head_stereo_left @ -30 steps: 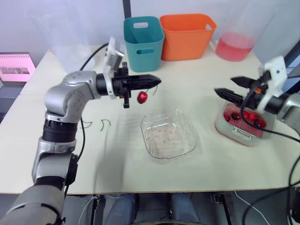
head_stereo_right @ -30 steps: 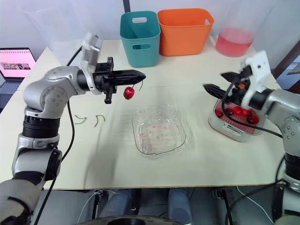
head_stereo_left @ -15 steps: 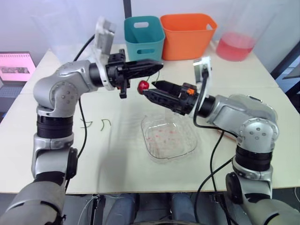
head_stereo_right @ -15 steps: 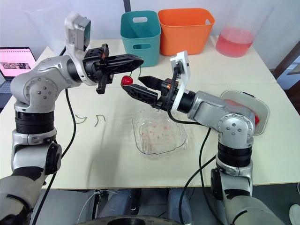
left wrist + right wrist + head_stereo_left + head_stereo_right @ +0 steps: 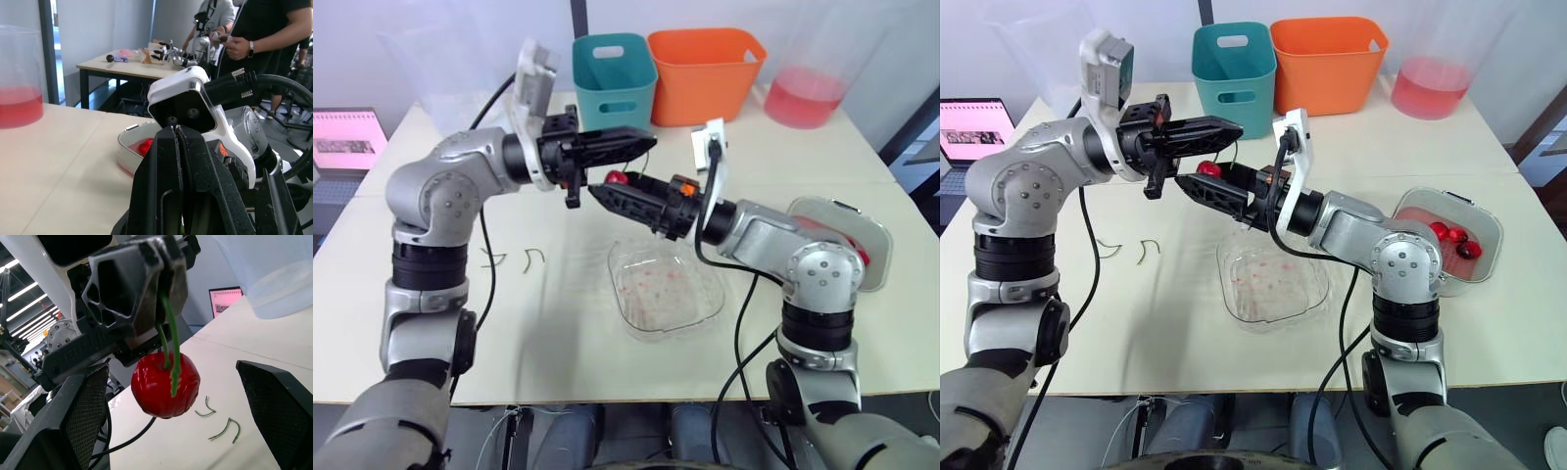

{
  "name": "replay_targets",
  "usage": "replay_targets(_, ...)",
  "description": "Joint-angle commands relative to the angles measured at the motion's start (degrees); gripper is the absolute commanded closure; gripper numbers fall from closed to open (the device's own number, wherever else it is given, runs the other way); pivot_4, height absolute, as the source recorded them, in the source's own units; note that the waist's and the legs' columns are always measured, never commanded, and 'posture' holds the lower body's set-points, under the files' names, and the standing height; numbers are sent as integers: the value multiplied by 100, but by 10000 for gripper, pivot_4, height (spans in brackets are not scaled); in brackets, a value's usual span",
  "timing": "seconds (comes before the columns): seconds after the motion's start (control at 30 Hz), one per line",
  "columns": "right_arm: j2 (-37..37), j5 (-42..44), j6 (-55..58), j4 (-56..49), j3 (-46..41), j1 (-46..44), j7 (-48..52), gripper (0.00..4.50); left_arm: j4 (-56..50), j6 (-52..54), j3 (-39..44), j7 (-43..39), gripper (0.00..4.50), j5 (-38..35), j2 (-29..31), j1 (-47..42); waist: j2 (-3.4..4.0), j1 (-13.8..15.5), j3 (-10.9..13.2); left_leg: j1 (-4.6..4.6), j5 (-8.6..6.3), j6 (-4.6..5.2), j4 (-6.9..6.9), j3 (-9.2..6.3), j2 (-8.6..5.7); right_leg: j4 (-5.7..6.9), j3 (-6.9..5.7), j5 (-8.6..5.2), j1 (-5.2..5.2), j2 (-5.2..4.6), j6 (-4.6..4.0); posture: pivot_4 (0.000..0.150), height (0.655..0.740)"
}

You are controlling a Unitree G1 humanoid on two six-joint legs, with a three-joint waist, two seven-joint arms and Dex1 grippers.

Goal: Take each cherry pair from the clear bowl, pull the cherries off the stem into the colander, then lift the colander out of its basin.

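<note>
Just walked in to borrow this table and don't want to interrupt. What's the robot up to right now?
The left hand is shut on a green stem with one red cherry hanging from it. The open right hand has a finger on each side of that cherry, not yet closed. The clear bowl below looks empty. Several cherries lie in the colander, and two bare stems lie on the table.
</note>
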Motion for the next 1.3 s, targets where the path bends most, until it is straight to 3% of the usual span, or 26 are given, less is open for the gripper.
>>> replay_targets(0.03,92,51,-160,-75,9,-141,-6,1277,-76,-67,45,-38,45000,-56,5,-46,0,-6,0,0,0,0,0,0,0,0,0,0,0,0,0,1500,7400)
replay_targets(0.07,103,60,-175,-75,13,-143,-16,1277,-75,-72,43,-36,45000,-53,0,-47,0,-9,0,0,0,0,-1,0,1,1,0,0,-1,1,0,1500,7400)
replay_targets(0.17,109,87,-186,-93,24,-141,-35,9292,-82,-80,44,-23,45000,-53,-14,-46,0,-9,0,0,0,0,-2,0,1,1,0,0,-2,1,0,1500,7400)
replay_targets(0.3,91,148,-156,-137,35,-129,-46,30479,-99,-82,47,2,45000,-52,-38,-49,0,-3,0,0,0,0,-1,0,1,1,0,0,-2,1,0,1500,7400)
replay_targets(0.33,80,156,-145,-151,41,-124,-51,33542,-104,-79,50,10,45000,-55,-41,-52,0,-3,0,0,0,0,-1,0,1,1,0,0,-1,1,0,1500,7400)
replay_targets(1.03,-763,-750,-149,-638,692,560,520,33542,32,-114,182,128,45000,-127,-130,-268,0,-1,-1,0,-4,8,-1,3,2,0,2,0,-2,3,0,1500,7400)
replay_targets(1.17,-997,-824,-234,-730,417,613,554,33542,40,-210,100,103,45000,-14,-102,-178,0,8,0,0,-4,8,0,3,1,-1,2,0,-1,2,0,1500,7400)
replay_targets(1.3,-1843,-1051,-420,-712,-495,775,549,33542,5,-371,-23,43,45000,217,18,37,0,54,0,0,-5,9,1,3,-2,-4,2,0,2,-1,0,1500,7400)
